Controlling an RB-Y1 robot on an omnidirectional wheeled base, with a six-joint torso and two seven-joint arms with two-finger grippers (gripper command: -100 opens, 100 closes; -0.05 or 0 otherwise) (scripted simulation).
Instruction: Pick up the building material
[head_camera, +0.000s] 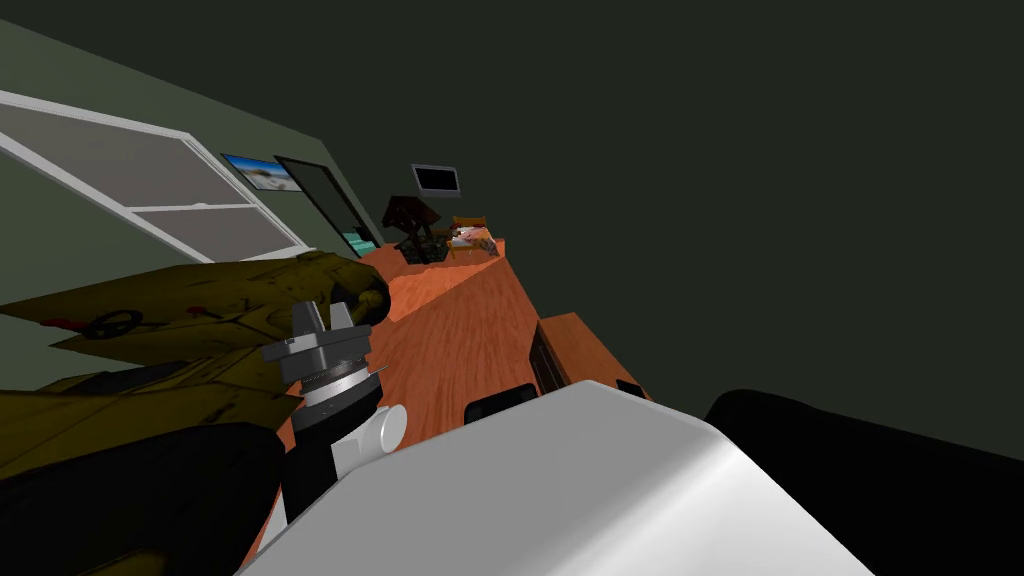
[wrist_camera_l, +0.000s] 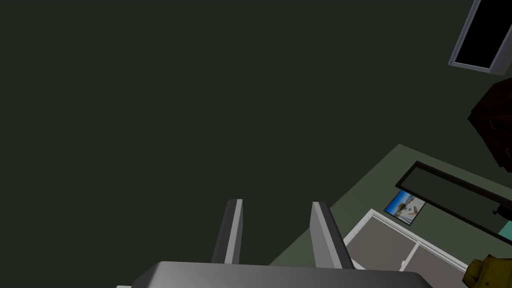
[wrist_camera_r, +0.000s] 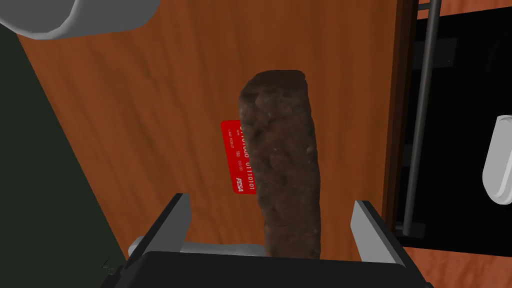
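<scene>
Brown brick (wrist_camera_r: 280, 165) partly covering red card (wrist_camera_r: 234, 160) — right hand (wrist_camera_r: 271, 202) wide open astride it, gripping nothing.

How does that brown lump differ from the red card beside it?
The brown block is rough, thick and long; the red card is smooth, flat and smaller, with white print. The block covers part of the card. Both are over the same wooden surface.
</scene>
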